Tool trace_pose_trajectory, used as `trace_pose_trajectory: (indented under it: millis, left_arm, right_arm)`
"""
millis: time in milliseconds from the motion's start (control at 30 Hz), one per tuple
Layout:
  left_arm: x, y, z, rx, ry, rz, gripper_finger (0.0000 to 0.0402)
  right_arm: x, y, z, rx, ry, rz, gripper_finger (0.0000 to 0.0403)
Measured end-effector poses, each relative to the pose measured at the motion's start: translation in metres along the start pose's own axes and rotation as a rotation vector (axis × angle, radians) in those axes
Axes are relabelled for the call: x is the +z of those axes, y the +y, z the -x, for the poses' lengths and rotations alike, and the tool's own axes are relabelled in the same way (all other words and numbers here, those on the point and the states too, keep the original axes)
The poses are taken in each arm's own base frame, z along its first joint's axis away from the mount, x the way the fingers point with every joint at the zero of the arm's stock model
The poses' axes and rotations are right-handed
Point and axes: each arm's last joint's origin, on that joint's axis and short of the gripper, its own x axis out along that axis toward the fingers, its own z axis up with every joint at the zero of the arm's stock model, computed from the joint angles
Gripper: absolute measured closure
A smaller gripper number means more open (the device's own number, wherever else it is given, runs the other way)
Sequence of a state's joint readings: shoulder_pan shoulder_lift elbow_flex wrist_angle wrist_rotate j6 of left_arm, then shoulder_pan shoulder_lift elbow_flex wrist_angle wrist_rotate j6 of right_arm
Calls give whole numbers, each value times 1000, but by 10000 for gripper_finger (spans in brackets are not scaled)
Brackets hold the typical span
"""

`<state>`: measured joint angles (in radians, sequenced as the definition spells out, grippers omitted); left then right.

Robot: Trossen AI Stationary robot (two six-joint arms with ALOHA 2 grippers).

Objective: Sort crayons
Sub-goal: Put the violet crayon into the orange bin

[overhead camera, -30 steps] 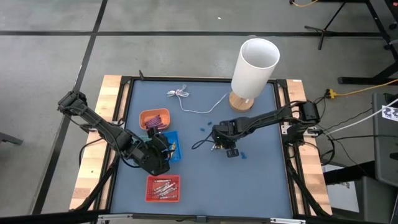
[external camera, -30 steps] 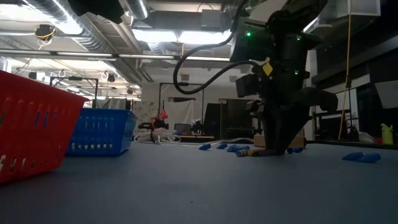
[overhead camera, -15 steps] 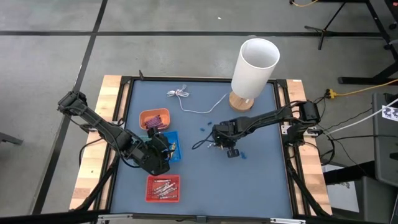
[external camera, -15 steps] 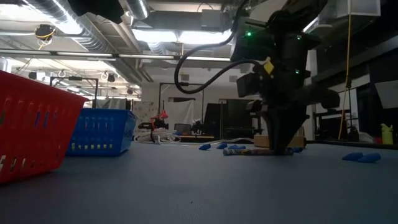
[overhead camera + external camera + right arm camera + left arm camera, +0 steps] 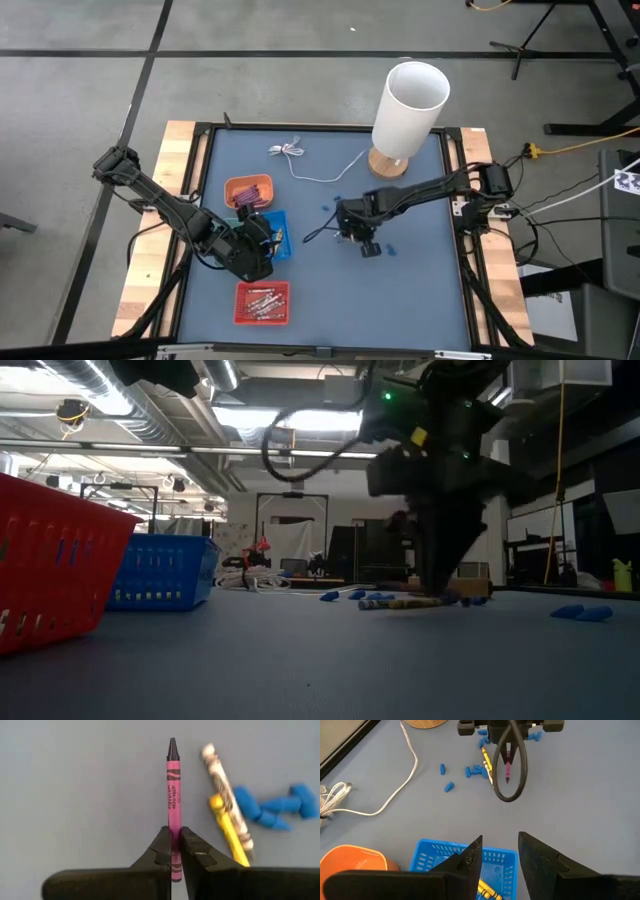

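Pink crayon [image 5: 173, 795] pinched in the right end effector [image 5: 174, 851], fingers closed on its lower part, tip pointing away from the wrist, near table centre. Just beside it on the mat: one yellow crayon [image 5: 228, 827] and one whitish crayon [image 5: 223, 785] lying touching, with small blue bits [image 5: 261, 810] scattered around them. Left end effector [image 5: 499, 851] hangs over the blue basket [image 5: 274, 236] at mid-left, fingers apart, nothing between them; yellow crayons show in that basket. Baskets: orange basket [image 5: 247, 189] farther back, blue in the middle, red basket [image 5: 263, 302] at the near edge with several crayons in it. White cable [image 5: 312, 167] runs along the far side to a white lamp [image 5: 408, 108] on a wooden base. Table [image 5: 420, 290] is blue-grey matted with wood side rails; workshop room behind with ceiling lights.
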<state>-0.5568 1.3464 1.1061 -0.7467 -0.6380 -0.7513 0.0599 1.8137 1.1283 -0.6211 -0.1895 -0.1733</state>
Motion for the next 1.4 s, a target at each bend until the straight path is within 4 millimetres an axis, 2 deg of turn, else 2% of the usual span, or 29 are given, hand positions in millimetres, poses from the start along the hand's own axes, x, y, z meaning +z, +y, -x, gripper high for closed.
trace_pose_trajectory:
  millis: [167, 367, 600, 833, 1000, 1400]
  left_arm:
    - [0, 0, 0, 0, 0, 0, 292]
    - [0, 0, 0, -1, 0, 0, 292]
    - [-1, -1, 0, -21, 20, -3, 292]
    - [-1, 0, 0, -17, 16, -3, 292]
    - [0, 0, 0, 8, -8, -3, 292]
    - [4, 2, 0, 102, -114, 7, 292]
  right_arm:
    - [14, 0, 5, 46, -117, 11, 387]
    - [37, -2, 10, 35, -348, 59, 387]
    - [68, -4, 29, -43, -712, 142, 387]
    - [85, -4, 49, -99, -970, 198, 386]
    - [89, -3, 56, -114, -1054, 218, 386]
    - [90, -3, 57, -119, -1065, 218, 386]
